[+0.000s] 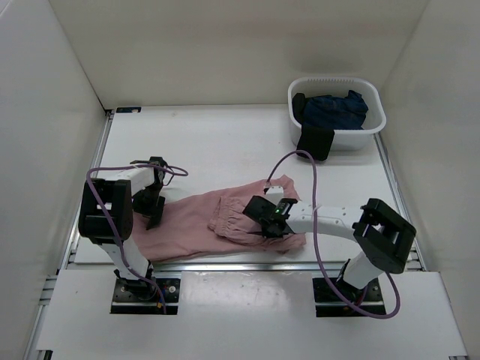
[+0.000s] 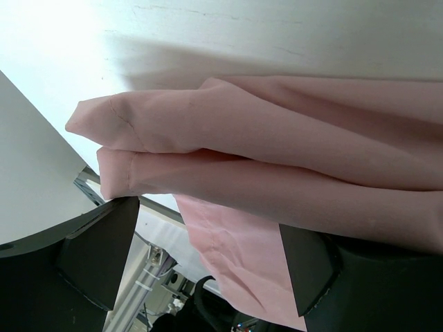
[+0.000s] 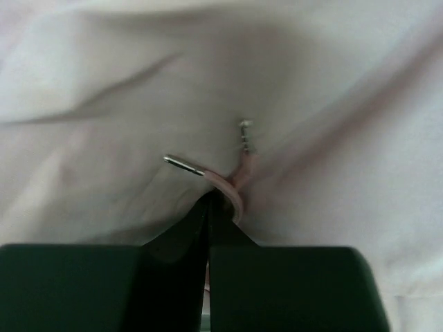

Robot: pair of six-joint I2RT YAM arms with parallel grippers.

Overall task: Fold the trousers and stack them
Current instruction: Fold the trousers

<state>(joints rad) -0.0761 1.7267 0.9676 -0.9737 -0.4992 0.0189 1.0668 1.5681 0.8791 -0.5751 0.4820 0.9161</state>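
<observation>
The dusty-pink trousers (image 1: 187,225) lie flat across the near part of the table, waist to the right and legs running left. My right gripper (image 1: 257,216) is down on the waist end, shut on the trousers (image 3: 138,83). In its wrist view the closed fingertips (image 3: 209,202) press into the fabric, with a drawstring (image 3: 239,181) and its metal tip (image 3: 183,164) curled just ahead of them. My left gripper (image 1: 154,206) stands open at the leg end. Its two fingers (image 2: 93,252) straddle the edge of the pink cloth (image 2: 277,138) without closing on it.
A white basket (image 1: 374,105) stands at the back right holding a dark navy garment (image 1: 334,109), with a black cloth (image 1: 313,141) draped over its near rim. White walls enclose the table on three sides. The trousers lie close to the table's front edge (image 1: 225,264).
</observation>
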